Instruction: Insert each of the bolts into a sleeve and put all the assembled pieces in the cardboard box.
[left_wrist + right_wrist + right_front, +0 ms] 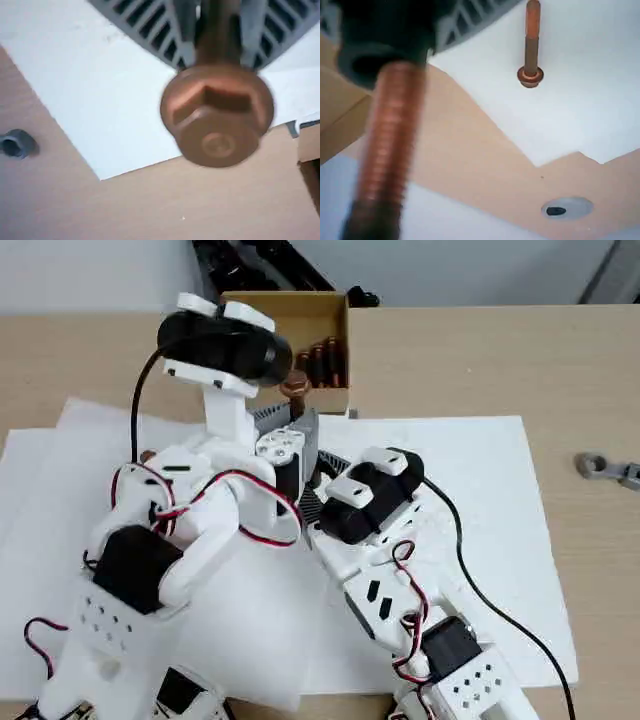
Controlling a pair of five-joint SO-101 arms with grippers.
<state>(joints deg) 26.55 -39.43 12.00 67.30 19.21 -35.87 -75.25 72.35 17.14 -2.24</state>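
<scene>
My left gripper [292, 425] [217, 35] is shut on a copper bolt [217, 120], its grey fingers [252, 30] clamping the shaft just behind the flanged hex head [293, 388]. It hangs just in front of the cardboard box [300, 315], which holds several copper assembled pieces [322, 360]. My right gripper [305, 485] [395, 30] is right beside it, shut on a black sleeve [370, 47]. A threaded copper shaft [390, 145] has its tip at that sleeve's mouth, not yet in it. A loose bolt [531, 45] lies on the white paper.
White paper sheets [480, 500] cover the tan table. A grey ring-shaped piece [598, 466] lies on bare wood at the far right. A small dark sleeve [17, 144] rests on the wood. A grey round piece with a dark hole [565, 207] lies off the paper.
</scene>
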